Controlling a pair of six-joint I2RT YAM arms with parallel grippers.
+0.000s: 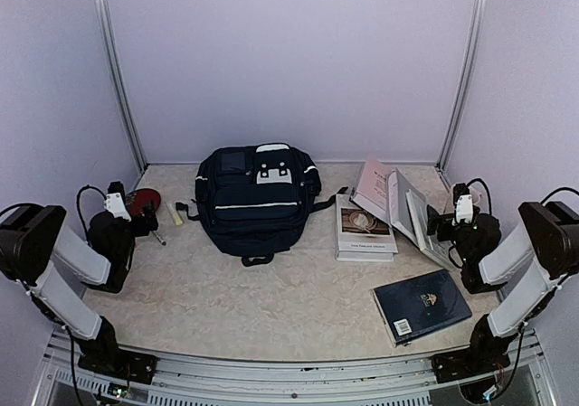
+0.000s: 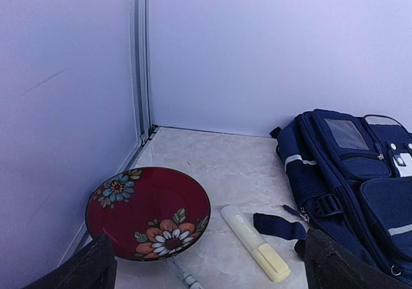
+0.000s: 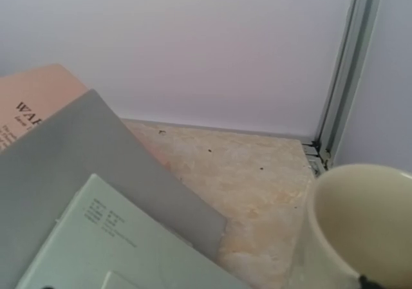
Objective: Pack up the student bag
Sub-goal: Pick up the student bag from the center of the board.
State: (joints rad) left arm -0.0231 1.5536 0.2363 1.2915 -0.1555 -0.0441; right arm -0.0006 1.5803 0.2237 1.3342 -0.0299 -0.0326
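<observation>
1. While both arms sit at the sides of the top view, the student bag (image 1: pixel 258 203) lies flat on the table (image 1: pixel 271 320) at frame centre. Its front is up and its handle points to the front edge of the table. The zips look closed, but they are too small to be sure.
2. Left gripper (image 2: pixel 212 273): the jaws are spread wide with nothing between them, and its fingers (image 2: pixel 93 266) show at the bottom corners of the left wrist view. Ahead of it are a red floral bowl (image 2: pixel 148 212) at lower left, a yellow highlighter (image 2: pixel 254 241) at lower centre and a pen (image 2: pixel 183 277) at the bottom edge. The bag fills the right edge of that view.
3. Right gripper (image 1: pixel 441 228): it is wide apart too, and empty as far as shows. It faces leaning folders (image 1: pixel 405 205) at the right of the top view. A cream cup (image 3: pixel 360 224) sits at lower right of its wrist view.
4. A stack of books (image 1: pixel 364 232) lies just right of the bag. A navy hardcover book (image 1: pixel 421 305) lies apart at lower right.
5. Judgement: this is the start of the task, with no item packed yet.
6. The next move calls for opening the bag, with one gripper steadying the fabric while the other finds a zip pull. Loose fabric may drag rather than unzip.
</observation>
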